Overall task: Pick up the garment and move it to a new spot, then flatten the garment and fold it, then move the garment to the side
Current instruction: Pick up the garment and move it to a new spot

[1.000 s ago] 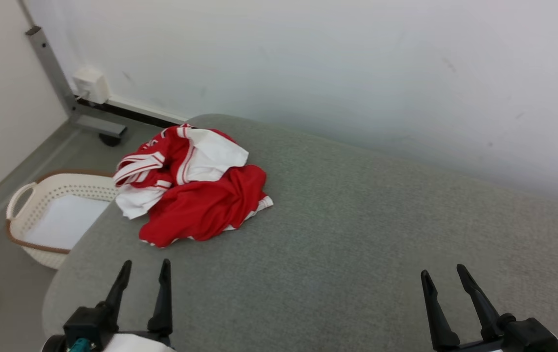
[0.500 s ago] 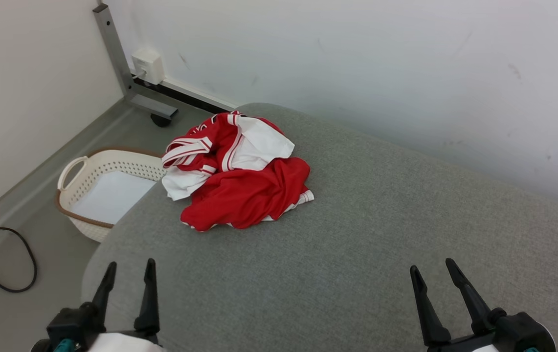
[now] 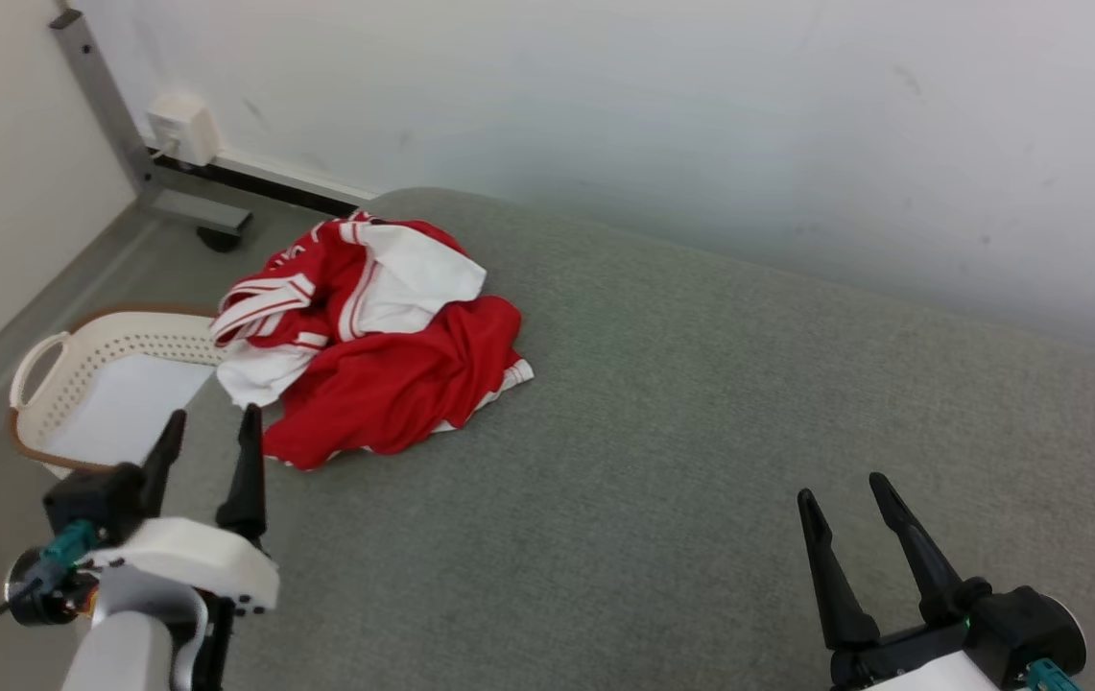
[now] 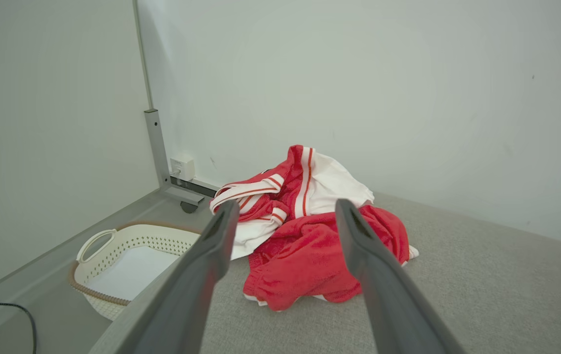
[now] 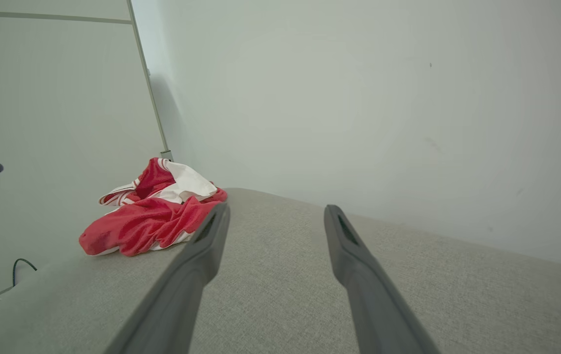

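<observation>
The big grey cloth-covered pad (image 3: 720, 413) has lots of bare room from its middle out to three o'clock, good for laying things flat. Its round edge drops to the floor at nine o'clock. The crumpled red and white cloth garment (image 3: 384, 365) lies in a heap at about ten o'clock, close to that edge. It looks soft, light and floppy, so it will likely sag when lifted. A raised fold on top looks easiest to pinch. The white holey plastic basket with a brown rim (image 3: 115, 344) sits on the floor just past the edge. The left gripper (image 3: 213, 415) hovers near the garment's seven o'clock side, fingers apart, holding nothing. The right gripper (image 3: 842, 486) is at five o'clock, well apart, fingers spread too.
</observation>
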Robot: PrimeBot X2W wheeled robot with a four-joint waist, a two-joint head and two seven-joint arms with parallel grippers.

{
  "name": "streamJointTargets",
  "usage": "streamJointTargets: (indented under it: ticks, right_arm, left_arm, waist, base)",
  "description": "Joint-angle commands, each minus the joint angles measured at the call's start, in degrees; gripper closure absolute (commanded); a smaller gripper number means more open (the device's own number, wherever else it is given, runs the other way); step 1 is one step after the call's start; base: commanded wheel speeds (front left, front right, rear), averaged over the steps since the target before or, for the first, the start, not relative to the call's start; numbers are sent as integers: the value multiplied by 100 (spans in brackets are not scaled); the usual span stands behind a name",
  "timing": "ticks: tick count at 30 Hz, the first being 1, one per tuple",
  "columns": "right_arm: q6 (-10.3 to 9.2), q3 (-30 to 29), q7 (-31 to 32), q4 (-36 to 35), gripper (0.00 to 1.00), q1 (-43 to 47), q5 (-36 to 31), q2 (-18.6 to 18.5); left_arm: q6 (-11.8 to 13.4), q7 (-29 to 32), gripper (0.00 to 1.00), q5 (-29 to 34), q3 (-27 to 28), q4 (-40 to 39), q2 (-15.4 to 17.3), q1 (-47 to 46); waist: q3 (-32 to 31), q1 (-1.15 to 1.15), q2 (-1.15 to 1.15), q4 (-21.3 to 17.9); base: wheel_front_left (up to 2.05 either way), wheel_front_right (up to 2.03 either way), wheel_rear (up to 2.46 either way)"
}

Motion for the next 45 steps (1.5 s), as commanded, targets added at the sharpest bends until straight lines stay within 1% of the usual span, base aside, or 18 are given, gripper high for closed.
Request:
streamJointTargets:
  ticks: [1, 7, 9, 12, 15, 19, 22, 25, 27, 29, 35, 36, 37, 42, 45]
  right_arm:
    - [-12, 20, 0, -26, 0, -75, -20, -27]
    - [-12, 98, 0, -107, 0, -277, -42, -27]
    - [-12, 115, 1, -134, 0, -341, -52, -27]
    - [-12, 105, 1, -188, 0, -429, -59, -28]
    - [-12, 68, 1, -240, 0, -524, -46, -24]
    - [-12, 82, 1, -276, 0, -612, 21, -23]
    - [-12, 97, 1, -293, 0, -656, 78, -21]
    - [-12, 73, 1, -295, 0, -684, 83, -22]
    - [-12, 65, 1, -287, 0, -703, 83, -21]
    - [-12, 55, 1, -271, 0, -720, 69, -22]
    - [-12, 105, 1, -261, 0, -769, 41, -22]
    - [-12, 108, 1, -253, 0, -765, 41, -23]
    - [-12, 115, 1, -242, 0, -747, 44, -22]
    - [-12, 136, 1, -155, 0, -583, 89, -24]
    - [-12, 115, 1, -128, 0, -479, 99, -22]
  left_arm:
    - [-9, 71, 0, -98, 31, 81, 55, -84]
    - [-38, 632, 0, -368, 116, 841, 384, -705]
    - [-48, 707, 0, -383, 128, 1189, 552, -844]
    - [-66, 735, 0, -462, 167, 1711, 697, -1081]
    - [-82, 684, 0, -550, 156, 2206, 808, -1313]
    - [-86, 775, 0, -678, 119, 2835, 927, -1532]
    - [-94, 998, 0, -812, 105, 3332, 1007, -1657]
    - [-92, 1096, 0, -853, 115, 3719, 1067, -1759]
    - [-82, 1183, 0, -896, 121, 3965, 1079, -1798]
    - [-14, 1396, 0, -924, 139, 4247, 1111, -1835]
    - [-35, 1892, 0, -1085, 127, 4710, 1163, -1958]
    - [-37, 1916, 59, -1116, 110, 4721, 1143, -1973]
    - [-48, 1885, 100, -1138, 95, 4715, 1133, -1981]
    - [-82, 1618, 100, -1157, -38, 4613, 1127, -1982]
    - [-87, 1464, 100, -1185, -235, 4413, 1118, -1978]
  waist:
    - [229, 0, 0, -318]
    - [520, 0, 0, -1019]
    - [604, 0, 0, -1254]
    - [752, 0, 0, -1586]
    - [918, 0, 0, -1833]
    - [1109, 0, 0, -2104]
    - [1188, 0, 0, -2245]
    - [1225, 0, 0, -2296]
    - [1231, 0, 0, -2304]
    - [1231, 0, 0, -2300]
    - [1231, 0, 0, -2250]
    - [1209, 0, 0, -2236]
    - [1177, 0, 0, -2222]
    - [869, 0, 0, -2158]
    - [583, 0, 0, -2111]
  base:
    - [0, 0, 0]
    - [0, 0, 0]
    - [0, 0, 0]
    - [0, 0, 0]
    - [0, 0, 0]
    - [0, 0, 0]
    - [0, 0, 0]
    - [0, 0, 0]
    - [0, 0, 0]
    - [0, 0, 0]
    - [0, 0, 0]
    - [0, 0, 0]
    - [0, 0, 0]
    - [0, 0, 0]
    - [0, 0, 0]
